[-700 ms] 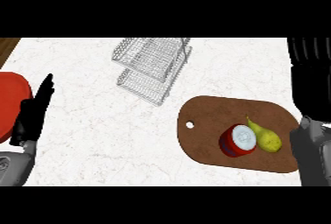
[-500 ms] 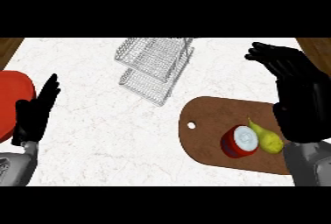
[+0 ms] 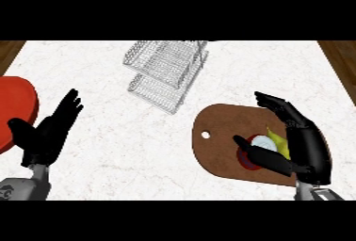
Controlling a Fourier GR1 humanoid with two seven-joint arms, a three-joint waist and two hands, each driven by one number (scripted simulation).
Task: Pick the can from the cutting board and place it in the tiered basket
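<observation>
On the brown cutting board [image 3: 222, 141], near the middle of its length, the red can [image 3: 256, 151] is seen nearly end-on, its pale top facing up, so its long axis cannot be judged further. A yellow-green fruit [image 3: 279, 142] is pressed against the can's right. The right hand [image 3: 306, 146] is held over the board's right edge, fingers extended, thumb laid across the can, not curled round it. Beyond the board's far-left corner stands the wire tiered basket [image 3: 167, 73], with bare counter [image 3: 132, 141] between them. Well left of the board, the left hand [image 3: 49, 134] is seen open beside a red plate [image 3: 14, 108].
</observation>
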